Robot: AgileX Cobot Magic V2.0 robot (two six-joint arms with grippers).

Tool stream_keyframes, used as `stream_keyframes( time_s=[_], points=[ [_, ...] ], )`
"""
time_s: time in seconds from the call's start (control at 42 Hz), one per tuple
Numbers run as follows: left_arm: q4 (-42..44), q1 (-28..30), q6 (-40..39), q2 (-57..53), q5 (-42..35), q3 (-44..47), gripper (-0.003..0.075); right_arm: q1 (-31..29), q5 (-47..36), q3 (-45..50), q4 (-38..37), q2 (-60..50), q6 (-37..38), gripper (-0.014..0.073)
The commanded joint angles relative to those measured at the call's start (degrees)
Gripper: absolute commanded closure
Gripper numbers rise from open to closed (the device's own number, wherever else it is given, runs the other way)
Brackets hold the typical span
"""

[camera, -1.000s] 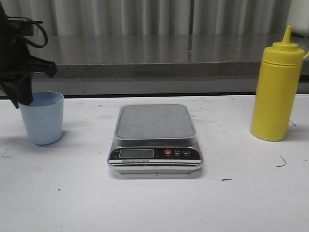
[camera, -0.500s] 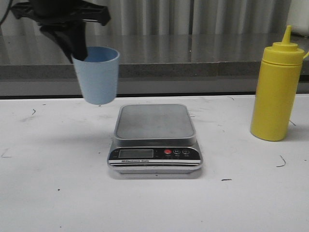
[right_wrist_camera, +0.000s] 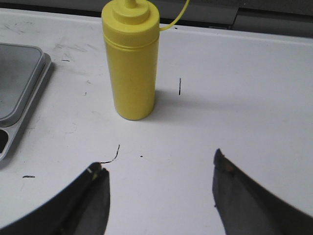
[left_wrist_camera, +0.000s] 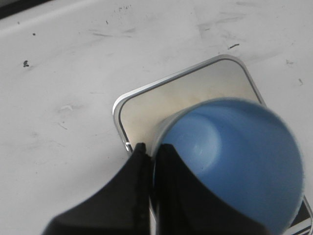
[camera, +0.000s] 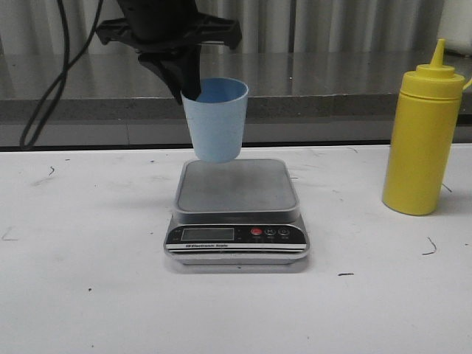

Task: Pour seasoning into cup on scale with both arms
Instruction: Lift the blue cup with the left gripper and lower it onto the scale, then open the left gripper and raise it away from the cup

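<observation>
My left gripper (camera: 186, 90) is shut on the rim of the light blue cup (camera: 215, 122) and holds it in the air just above the back of the scale (camera: 236, 190). In the left wrist view the cup (left_wrist_camera: 239, 156) hangs over the steel platform (left_wrist_camera: 161, 105), with one finger inside the rim and one outside. The yellow seasoning bottle (camera: 422, 140) stands upright on the table at the right. In the right wrist view my right gripper (right_wrist_camera: 159, 166) is open and empty, a short way in front of the bottle (right_wrist_camera: 131, 63).
A grey counter ledge (camera: 295, 96) runs along the back of the white table (camera: 88, 295). The scale's black panel (camera: 236, 236) with a red button faces the front. A black cable (camera: 44, 96) hangs from the left arm.
My left gripper has lifted the cup from the table at the far left and carried it right, to above the scale. The bottle and scale have not moved.
</observation>
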Motion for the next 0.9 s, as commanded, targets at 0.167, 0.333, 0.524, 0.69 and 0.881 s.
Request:
stream_keyframes(
  time_s=[0.167,0.333,0.524,0.69,0.881],
  points=[
    [-2.88,-0.41,-0.68,0.2,-0.66,-3.94,0.074,-0.23,-3.89,-1.68,-0.5,0.33,-0.41,0.0114],
    [-3.17,-0.41,-0.56,0.2,-0.55,-3.94,0.074,-0.23,-3.89,-1.68,-0.5,0.33,-0.41,0.0114],
    [-3.29,-0.41,1.69,0.3,0.12,-3.94,0.0739,-0.23,-3.89,-1.68,-0.5,0.33,-0.41,0.0114],
    [-3.7,-0.41,2.42,0.3,0.98,-3.94,0.0692,-0.23,-3.89,-1.68,-0.5,0.33,-0.41,0.0114],
    [-3.7,-0.41,2.42,0.86,0.76,-3.94,0.0569,-0.23,-3.89,-1.68,-0.5,0.33,-0.41,0.0114]
  ],
)
